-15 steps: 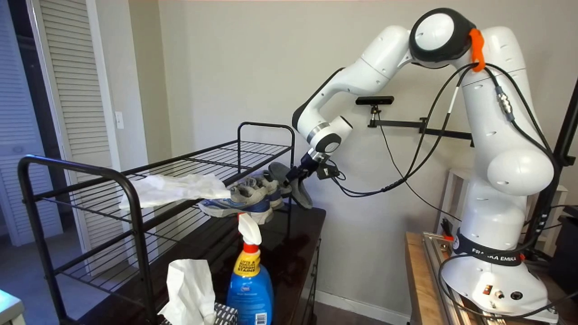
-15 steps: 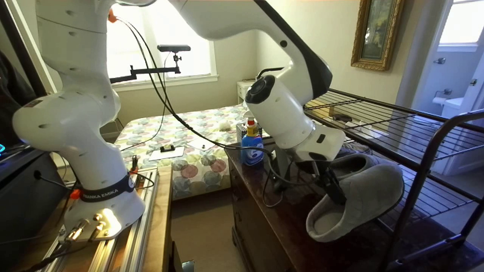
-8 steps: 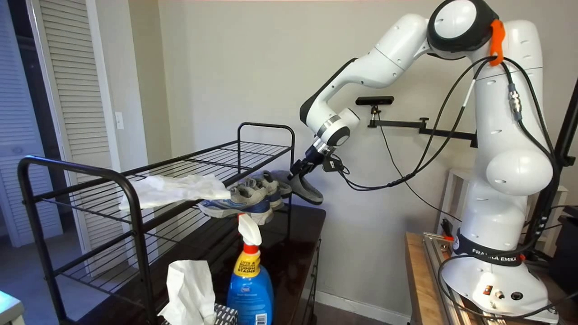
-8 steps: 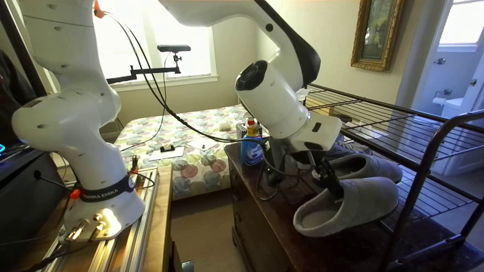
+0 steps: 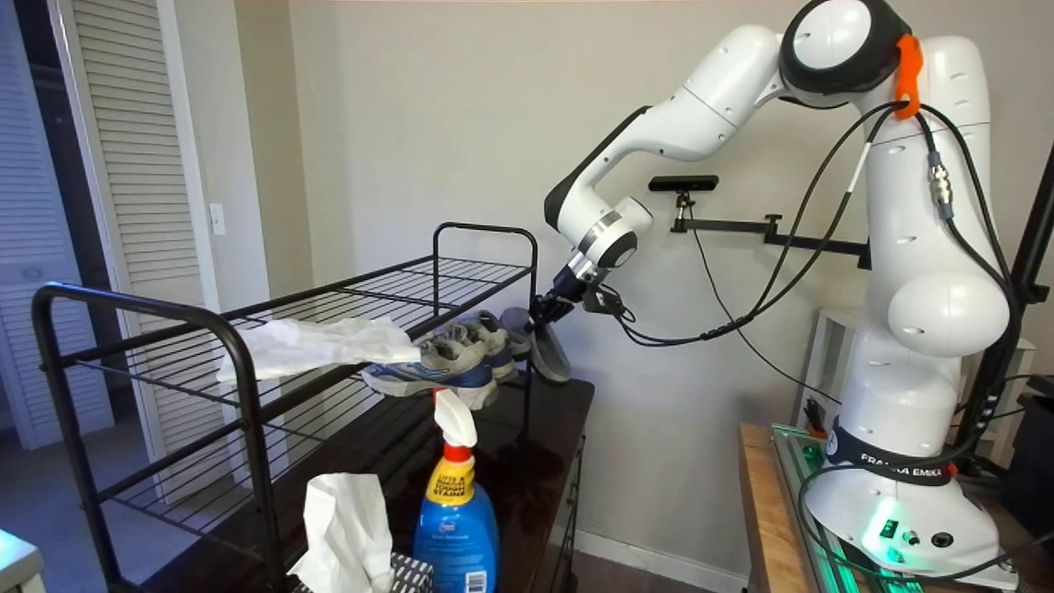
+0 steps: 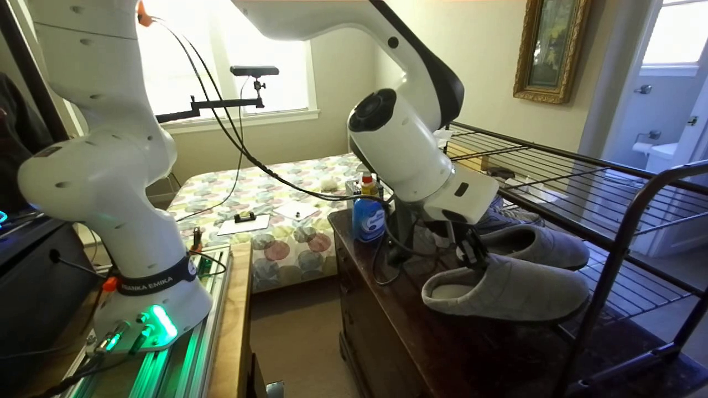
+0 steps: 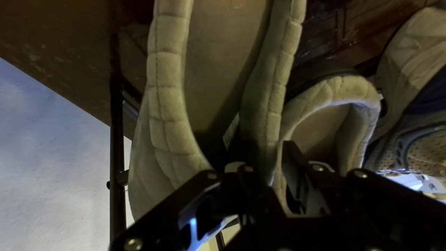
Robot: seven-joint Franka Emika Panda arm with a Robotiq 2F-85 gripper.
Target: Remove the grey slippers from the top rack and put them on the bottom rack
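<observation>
Both grey slippers are at the level of the bottom rack (image 6: 647, 287), beneath the top rack (image 6: 553, 171). The nearer grey slipper (image 6: 525, 290) lies almost level, its heel end sticking out over the dresser; whether it rests on the wires I cannot tell. Beside it is the farther grey slipper (image 6: 556, 249), toe inward. In the wrist view my gripper (image 7: 267, 153) straddles the inner side wall of the nearer slipper (image 7: 167, 94). One finger sits inside its opening, the other over the opening of the farther slipper (image 7: 336, 83). The jaws stand partly apart; whether they pinch the wall is too dark to tell.
Blue and grey sneakers (image 5: 445, 371) stand beside the slippers on the bottom rack. A white cloth (image 5: 321, 346) lies on the top rack. A spray bottle (image 5: 457, 511) and tissue box (image 5: 412, 572) stand on the dresser (image 6: 442, 337). A rack post (image 6: 603, 287) rises near the slipper's toe.
The arm has barely moved and is still at the nearer slipper. That slipper has gone from tilted to nearly level. The jaws have narrowed. The base light has turned green.
</observation>
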